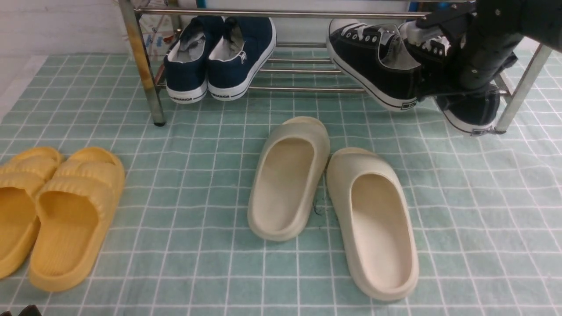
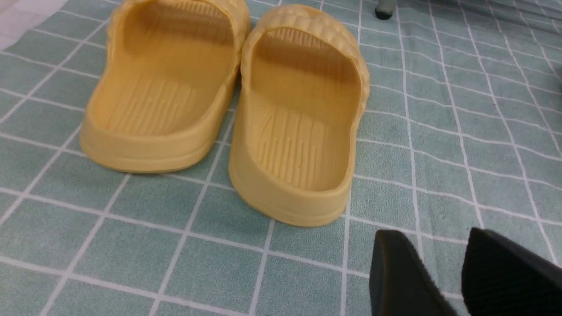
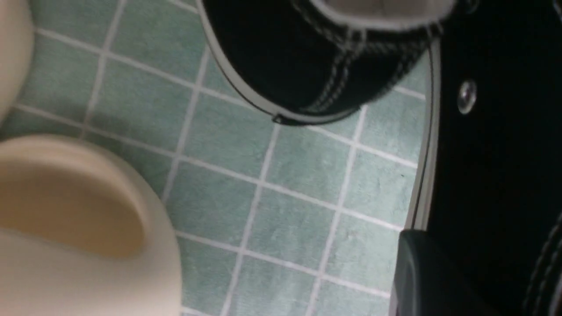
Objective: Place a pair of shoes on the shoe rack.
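The shoe rack (image 1: 303,89) stands at the back. One black sneaker (image 1: 373,61) of the pair of shoes lies on its right part, heel past the front rail. The other black sneaker (image 1: 472,112) sits beside it, heel low by the right front leg. My right gripper (image 1: 461,85) is shut on this sneaker's side, largely hidden under the arm. In the right wrist view one finger (image 3: 421,272) presses the held sneaker's black canvas (image 3: 496,153), with the first sneaker's heel (image 3: 316,66) close by. My left gripper (image 2: 432,235) hangs open over the mat.
Navy sneakers (image 1: 219,57) occupy the rack's left part, beside its rust-stained leg (image 1: 140,61). Two cream slippers (image 1: 329,197) lie mid-mat and two yellow slippers (image 1: 57,210) at the left, just beyond my left gripper. A green checked mat (image 1: 197,145) covers the floor.
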Motion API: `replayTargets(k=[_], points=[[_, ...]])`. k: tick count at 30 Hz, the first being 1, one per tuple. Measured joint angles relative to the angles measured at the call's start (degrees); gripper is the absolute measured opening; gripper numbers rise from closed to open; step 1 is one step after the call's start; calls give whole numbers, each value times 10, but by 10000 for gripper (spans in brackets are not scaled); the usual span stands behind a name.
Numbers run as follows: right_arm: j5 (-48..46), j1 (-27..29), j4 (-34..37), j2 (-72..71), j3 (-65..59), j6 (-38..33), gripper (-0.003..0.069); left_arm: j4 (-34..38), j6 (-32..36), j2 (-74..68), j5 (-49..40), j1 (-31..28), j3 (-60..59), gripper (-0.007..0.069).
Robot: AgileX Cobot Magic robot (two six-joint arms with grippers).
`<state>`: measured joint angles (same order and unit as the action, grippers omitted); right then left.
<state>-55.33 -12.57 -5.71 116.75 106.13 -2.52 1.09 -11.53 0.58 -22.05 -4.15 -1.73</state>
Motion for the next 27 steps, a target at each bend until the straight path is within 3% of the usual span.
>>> replayTargets(k=[7,18,27], points=[[-9,-1,85,20,57,-56,148,0,0,0,0,0,0,239],[61,-1,45,59,67,-112,148,0,0,0,0,0,0,239],[99,-1,17,71,67,-115,146,0,0,0,0,0,0,239]])
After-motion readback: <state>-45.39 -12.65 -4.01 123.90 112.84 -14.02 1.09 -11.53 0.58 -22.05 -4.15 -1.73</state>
